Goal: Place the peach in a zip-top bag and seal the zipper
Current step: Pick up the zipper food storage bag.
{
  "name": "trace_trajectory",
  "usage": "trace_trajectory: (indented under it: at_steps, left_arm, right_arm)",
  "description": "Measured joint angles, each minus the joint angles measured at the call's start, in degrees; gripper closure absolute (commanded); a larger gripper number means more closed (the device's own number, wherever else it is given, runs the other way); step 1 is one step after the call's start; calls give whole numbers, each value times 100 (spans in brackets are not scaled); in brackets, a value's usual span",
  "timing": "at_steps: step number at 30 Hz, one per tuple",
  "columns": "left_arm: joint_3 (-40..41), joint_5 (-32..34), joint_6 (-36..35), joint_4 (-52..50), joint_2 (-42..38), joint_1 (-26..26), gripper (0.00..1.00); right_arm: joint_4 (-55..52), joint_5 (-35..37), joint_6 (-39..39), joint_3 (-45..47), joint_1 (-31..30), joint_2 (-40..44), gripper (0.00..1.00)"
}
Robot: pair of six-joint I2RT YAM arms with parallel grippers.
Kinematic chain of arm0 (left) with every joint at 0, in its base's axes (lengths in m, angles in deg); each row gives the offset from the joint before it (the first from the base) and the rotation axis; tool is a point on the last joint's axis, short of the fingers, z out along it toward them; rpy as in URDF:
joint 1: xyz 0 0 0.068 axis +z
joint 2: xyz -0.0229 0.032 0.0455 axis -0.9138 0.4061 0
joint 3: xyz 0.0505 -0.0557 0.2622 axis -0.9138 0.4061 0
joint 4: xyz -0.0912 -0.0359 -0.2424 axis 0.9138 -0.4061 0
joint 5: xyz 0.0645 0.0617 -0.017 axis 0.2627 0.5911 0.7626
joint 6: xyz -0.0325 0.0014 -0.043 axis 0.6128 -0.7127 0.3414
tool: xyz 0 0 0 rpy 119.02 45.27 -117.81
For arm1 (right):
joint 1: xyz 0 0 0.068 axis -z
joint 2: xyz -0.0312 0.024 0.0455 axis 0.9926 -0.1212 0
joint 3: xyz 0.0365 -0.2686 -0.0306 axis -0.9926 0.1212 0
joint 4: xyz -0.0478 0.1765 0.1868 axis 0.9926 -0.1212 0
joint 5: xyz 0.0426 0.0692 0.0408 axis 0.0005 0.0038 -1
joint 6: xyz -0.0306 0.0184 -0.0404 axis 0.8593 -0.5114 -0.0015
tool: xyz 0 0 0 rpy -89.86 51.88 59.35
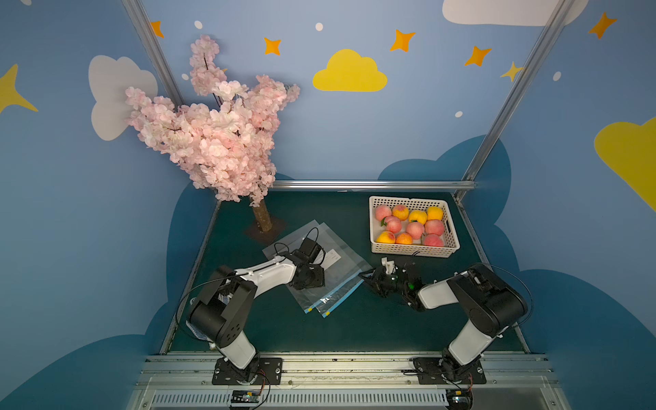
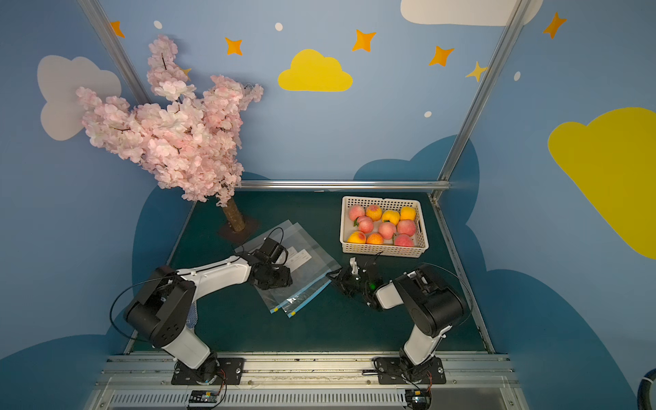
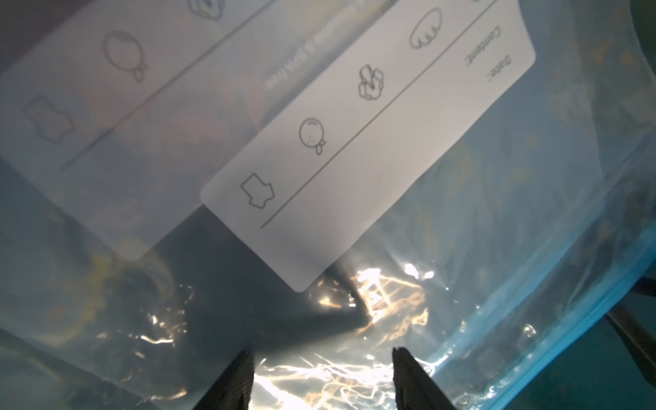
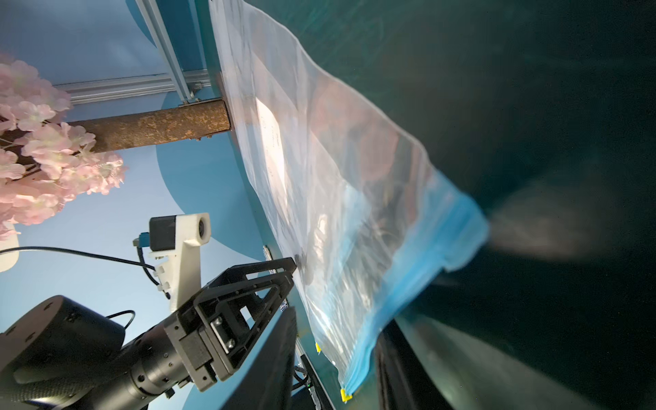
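**Both grippers at the bag, peaches in the basket**

The left gripper (image 3: 323,378) has its jaws well apart, with the tips down on the clear film of the top zip-top bag (image 1: 346,273). It grips nothing. The bag's white label (image 3: 355,159) lies just ahead of its fingertips. To its right, the right gripper (image 4: 339,319) is partly open, one finger on either side of the bag's blue zipper strip (image 4: 408,284), not clamped on it. The peaches (image 1: 415,229) lie in the white basket (image 1: 413,252), just beyond the right gripper.
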Motion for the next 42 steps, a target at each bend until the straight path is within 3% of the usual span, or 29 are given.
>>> trace_trajectory:
  at_steps: [5,10,13,22,34,42]
  left_arm:
    - [0,0,0,-4,0,0,37]
    - [-13,-9,-7,-42,0,0,37]
    - [-37,-20,-24,-142,-4,-2,36]
    - [-391,173,-374,-946,-516,-310,26]
    - [-675,787,-1233,-1526,-828,-1784,2]
    - [-866,1373,-1414,-1633,-417,-2070,5]
  right_arm:
    - [238,4,-15,22,-4,15,70]
    - [111,22,13,9,-4,59,88]
    - [-103,26,55,-31,-4,61,94]
    - [-1043,52,168,-367,-44,374,95]
    - [-2524,131,293,-1150,-129,1193,95]
    - [-2918,116,280,-1233,-131,1193,95]
